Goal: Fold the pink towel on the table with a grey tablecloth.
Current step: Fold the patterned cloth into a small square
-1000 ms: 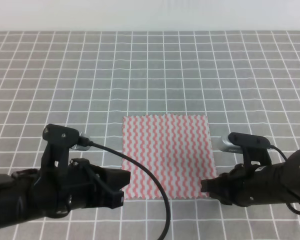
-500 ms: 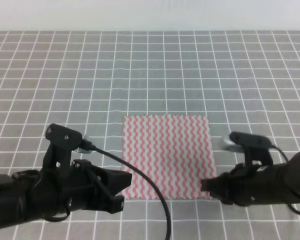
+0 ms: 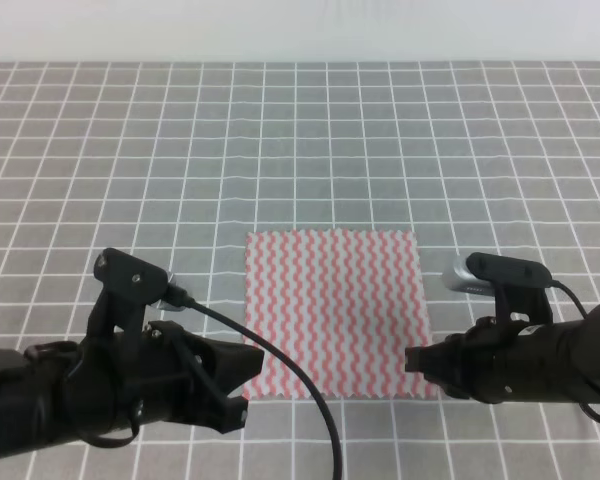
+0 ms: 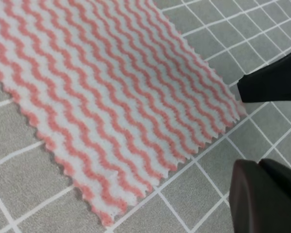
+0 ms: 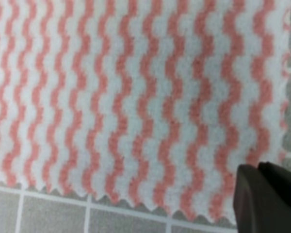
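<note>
The pink towel (image 3: 332, 312) is lying flat on the table with a grey tablecloth (image 3: 300, 150). The left gripper (image 3: 242, 385) and right gripper (image 3: 416, 362) are sitting at its near corners; whether either is clenched, I cannot tell.

Pink towel (image 3: 332, 310): pink-and-white wavy stripes ran top to bottom at frame centre; edges zigzagged in pink. Tablecloth (image 3: 300, 150): grey, ruled with a white-line grid of small squares across the whole frame. Left gripper (image 3: 242, 385), lower left, and right gripper (image 3: 417, 362), lower right: black. White strip along the top edge.
</note>
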Robot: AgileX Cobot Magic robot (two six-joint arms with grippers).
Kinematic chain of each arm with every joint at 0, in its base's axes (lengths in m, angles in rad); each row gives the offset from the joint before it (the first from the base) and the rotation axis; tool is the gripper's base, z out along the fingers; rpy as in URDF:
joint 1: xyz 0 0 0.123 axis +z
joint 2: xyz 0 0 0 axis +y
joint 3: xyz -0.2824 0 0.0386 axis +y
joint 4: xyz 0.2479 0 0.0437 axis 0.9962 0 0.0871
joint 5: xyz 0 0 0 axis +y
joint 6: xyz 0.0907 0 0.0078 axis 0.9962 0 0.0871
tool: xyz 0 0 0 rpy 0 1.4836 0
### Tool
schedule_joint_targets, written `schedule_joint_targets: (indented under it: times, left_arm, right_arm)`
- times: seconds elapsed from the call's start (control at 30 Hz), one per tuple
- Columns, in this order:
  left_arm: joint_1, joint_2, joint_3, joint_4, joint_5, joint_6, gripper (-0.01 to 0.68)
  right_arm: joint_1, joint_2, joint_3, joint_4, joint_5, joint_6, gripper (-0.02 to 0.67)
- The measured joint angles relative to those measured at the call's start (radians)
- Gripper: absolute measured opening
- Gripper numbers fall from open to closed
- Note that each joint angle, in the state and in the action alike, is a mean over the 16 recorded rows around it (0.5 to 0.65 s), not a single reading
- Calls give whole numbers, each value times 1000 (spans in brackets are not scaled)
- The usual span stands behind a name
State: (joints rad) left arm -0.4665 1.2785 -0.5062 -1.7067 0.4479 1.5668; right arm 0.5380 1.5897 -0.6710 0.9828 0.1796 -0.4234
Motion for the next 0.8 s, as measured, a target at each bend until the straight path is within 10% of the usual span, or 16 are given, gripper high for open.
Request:
schedule_joint_targets:
  times: [0.5, 0.8]
  left_arm:
    - [0, 0, 0, 6, 18, 0, -4]
    - [0, -3, 1, 7, 24, 0, -3]
  right_arm:
    - [0, 33, -2, -4, -10, -1, 228]
    - [0, 49, -3, 5, -13, 0, 202]
